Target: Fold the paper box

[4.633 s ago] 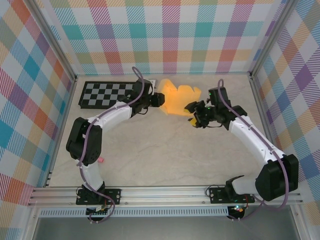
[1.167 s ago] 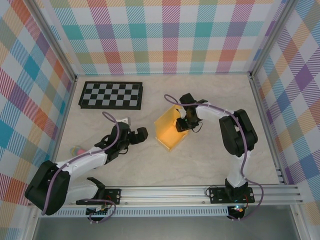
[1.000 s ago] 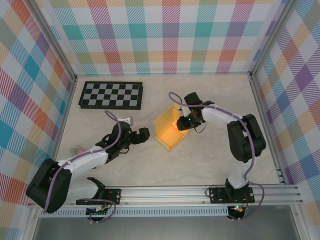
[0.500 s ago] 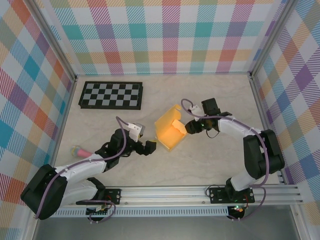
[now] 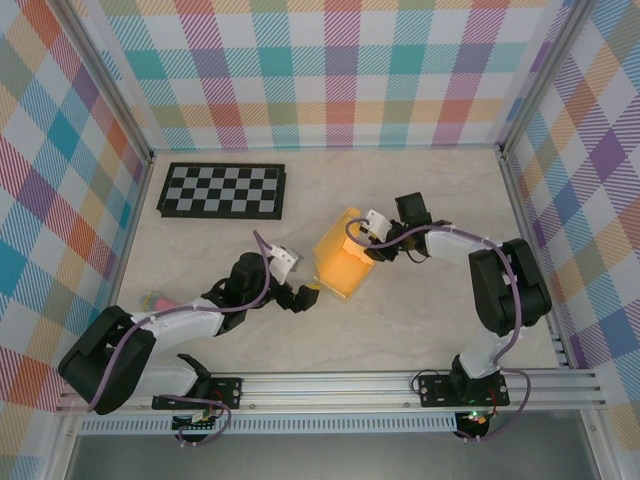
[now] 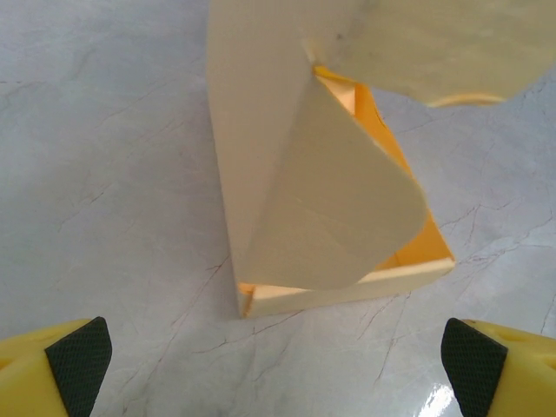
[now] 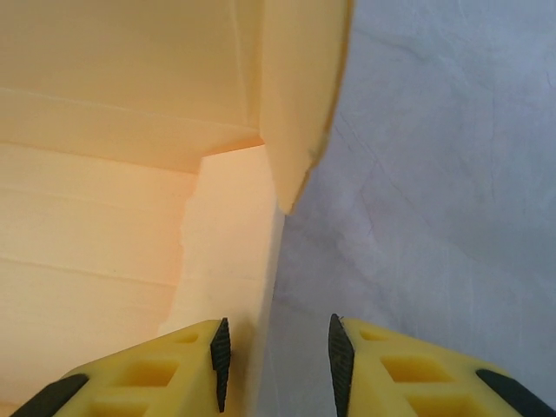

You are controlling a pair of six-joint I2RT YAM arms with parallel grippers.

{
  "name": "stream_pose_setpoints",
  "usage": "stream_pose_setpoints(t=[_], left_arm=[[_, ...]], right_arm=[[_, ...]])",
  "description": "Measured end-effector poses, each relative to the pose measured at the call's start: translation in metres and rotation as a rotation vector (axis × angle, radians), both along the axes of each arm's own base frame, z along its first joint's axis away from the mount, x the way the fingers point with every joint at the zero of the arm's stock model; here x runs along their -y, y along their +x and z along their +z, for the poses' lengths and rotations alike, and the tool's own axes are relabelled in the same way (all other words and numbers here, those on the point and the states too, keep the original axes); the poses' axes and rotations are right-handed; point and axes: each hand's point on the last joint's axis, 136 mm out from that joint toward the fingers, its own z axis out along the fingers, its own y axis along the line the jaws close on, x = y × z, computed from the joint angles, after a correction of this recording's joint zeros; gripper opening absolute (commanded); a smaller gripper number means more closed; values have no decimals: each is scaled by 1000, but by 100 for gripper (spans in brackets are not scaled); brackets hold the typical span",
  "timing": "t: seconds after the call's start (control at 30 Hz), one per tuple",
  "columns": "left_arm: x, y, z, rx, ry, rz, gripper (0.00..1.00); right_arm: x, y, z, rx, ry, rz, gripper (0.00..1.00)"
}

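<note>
Box (image 5: 343, 265) top was cut off in the left wrist view, interior mostly hidden by its flap (image 6: 330, 200). It sat mid-table (image 5: 250, 200), long axis and open end toward the left gripper (image 6: 276, 358). That gripper was spread wide and close but clear of the box. Right gripper (image 7: 278, 334) was narrowly parted astride the box wall (clamped or not: couldn't tell).

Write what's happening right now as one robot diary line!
stage: folding paper box | left gripper: open wide, facing box, not touching | right gripper: narrow gap, box edge between jaws | box: flaps not closed
</note>
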Motion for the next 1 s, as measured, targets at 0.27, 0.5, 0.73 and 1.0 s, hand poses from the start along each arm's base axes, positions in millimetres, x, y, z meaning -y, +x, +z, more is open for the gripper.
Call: stream_pose_setpoints(t=[0.27, 0.5, 0.73, 1.0], left_arm=[[6, 2, -13, -41, 0, -13, 100], [15, 11, -11, -51, -16, -12, 100], [23, 21, 4, -34, -55, -18, 100], [2, 55, 14, -81, -165, 106, 100]], right_arm=[[-11, -3, -17, 32, -116, 83, 22], [-6, 2, -25, 107, -231, 118, 20], [-1, 5, -25, 170, -345, 114, 19], [6, 10, -25, 232, -440, 138, 21]])
